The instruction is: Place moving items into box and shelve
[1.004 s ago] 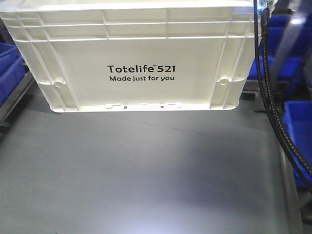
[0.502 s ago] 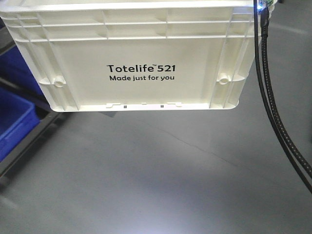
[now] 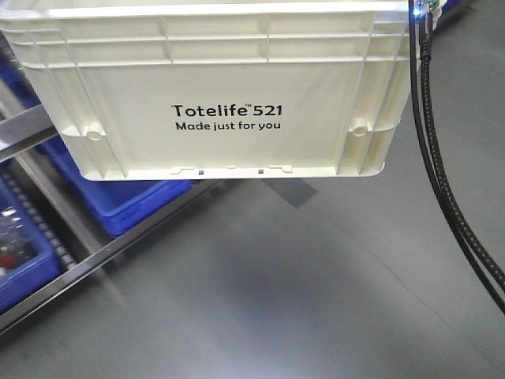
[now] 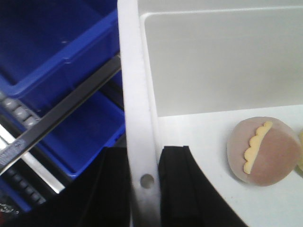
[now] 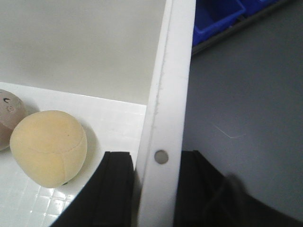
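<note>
Beneath me stretches a smooth grey floor point(image 3: 331, 292); to my left runs a metal roller rack point(image 3: 102, 249), blue bins point(image 3: 126, 201) resting on its rails.

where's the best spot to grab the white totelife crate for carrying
Grip the white crate by its two end walls, coming down from above, one finger inside and one outside. The thin wall under a ribbed rim suits a pinch, as the left gripper and right gripper show.
</note>
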Available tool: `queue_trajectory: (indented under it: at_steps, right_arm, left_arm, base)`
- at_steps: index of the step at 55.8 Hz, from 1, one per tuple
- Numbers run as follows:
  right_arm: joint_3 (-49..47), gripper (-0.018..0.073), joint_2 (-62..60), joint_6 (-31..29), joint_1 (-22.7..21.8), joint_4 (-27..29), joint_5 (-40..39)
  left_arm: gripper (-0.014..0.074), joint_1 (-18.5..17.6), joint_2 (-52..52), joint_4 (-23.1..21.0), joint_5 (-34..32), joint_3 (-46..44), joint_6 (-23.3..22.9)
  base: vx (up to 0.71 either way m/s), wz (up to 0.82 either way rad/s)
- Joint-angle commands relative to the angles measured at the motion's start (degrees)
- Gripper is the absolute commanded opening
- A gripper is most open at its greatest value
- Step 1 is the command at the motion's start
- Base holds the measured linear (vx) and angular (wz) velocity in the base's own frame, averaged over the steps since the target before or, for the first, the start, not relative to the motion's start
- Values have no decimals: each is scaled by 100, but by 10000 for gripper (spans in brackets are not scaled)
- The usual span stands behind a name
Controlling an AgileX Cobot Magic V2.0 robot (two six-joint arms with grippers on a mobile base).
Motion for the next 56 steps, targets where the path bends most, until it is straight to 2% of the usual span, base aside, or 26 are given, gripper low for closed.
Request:
queue_trajectory:
  at_steps: [1,25,56]
  right_arm:
    - [-198,-4,-408,-100,-131,-927,-477]
    - [-198,-4,-408,-100,-131,-927,-477]
    - [-198,-4,-408,-100,-131,-927,-477]
  left_arm:
    - [-1,113,-378,630,-735,-239,29]
    - [-1,113,-378,630,-735,-239,29]
    - [-1,113,-378,630,-735,-239,29]
  base:
    - [18,72]
    - [15,57]
    - [9,39]
